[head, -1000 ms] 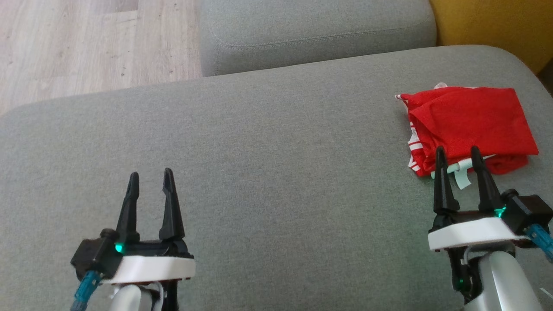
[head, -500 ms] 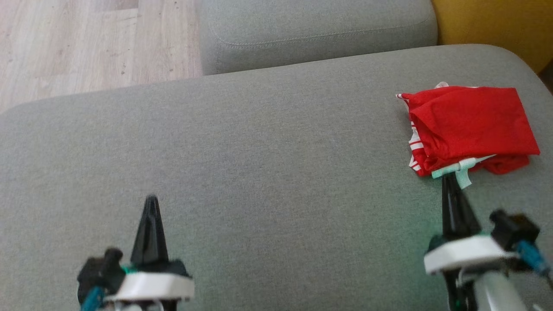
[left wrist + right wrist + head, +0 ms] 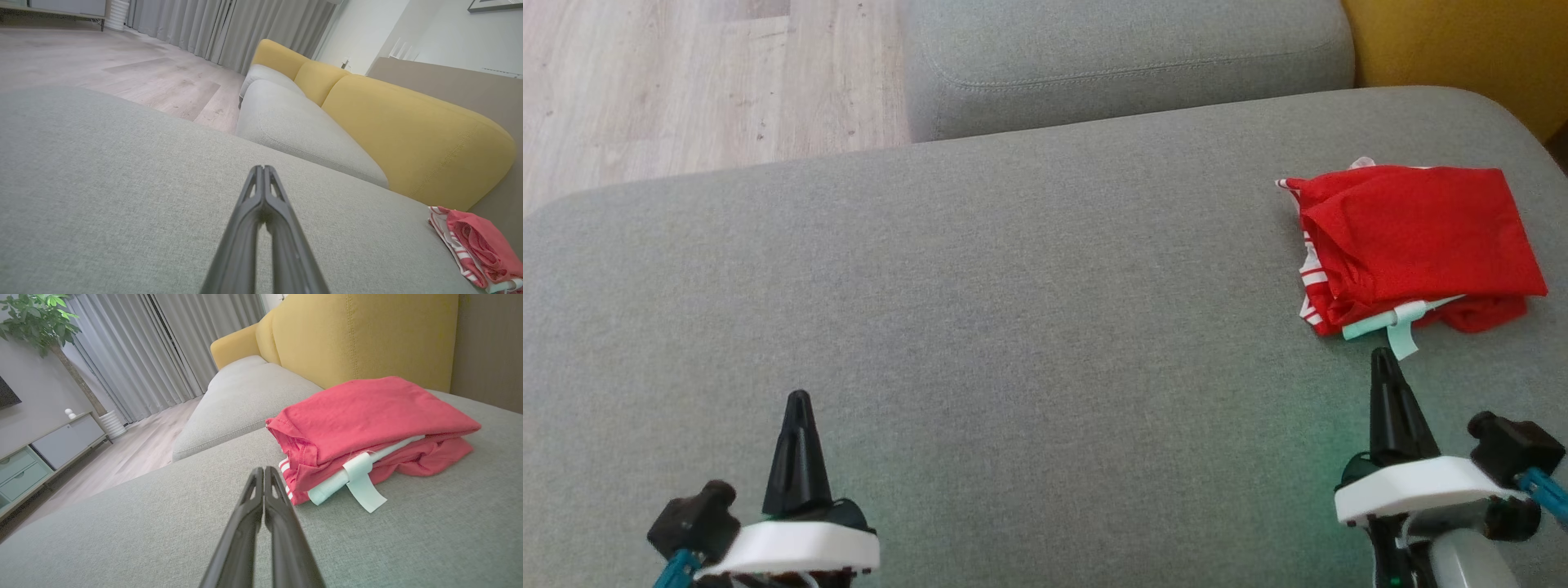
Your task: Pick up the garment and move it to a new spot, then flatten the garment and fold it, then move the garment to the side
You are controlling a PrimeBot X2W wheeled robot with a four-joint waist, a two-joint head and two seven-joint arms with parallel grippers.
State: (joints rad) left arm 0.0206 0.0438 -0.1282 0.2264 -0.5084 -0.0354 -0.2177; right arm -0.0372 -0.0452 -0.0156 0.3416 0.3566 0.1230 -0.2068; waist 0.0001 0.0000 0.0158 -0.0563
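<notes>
Both claws are pinched together and empty. Your right claw [image 3: 1382,356] points at the near edge of the folded red cotton garment with white side stripes [image 3: 1417,233], close to it but not touching. Your left claw [image 3: 798,398] hangs well apart from it, low over bare cushion. The garment lies as a compact stack at the right end of the broad grey fabric sofa seat [image 3: 1013,278], near the seat's rounded far corner. I would therefore judge the fold and the move to the side as good as done, and what remains is getting clear without spoiling it. Watch the loose white fabric strip [image 3: 361,484] that spills out of the front of the stack toward your right claw, because it is the one thing likely to snag. Draw that arm straight back along its own line rather than sweeping sideways, and keep the tips above the seat so they do not drag the cloth. The lowest red layer bulges out past the top fold on the side away from the stripes. If you want it tidier, nudge it in from that side with the tips held together, and do not reopen the stack. Beyond the seat are the mustard-yellow upholstered backrest [image 3: 1462,49] and the pale wooden plank floor [image 3: 686,82], and neither is close enough to matter.
</notes>
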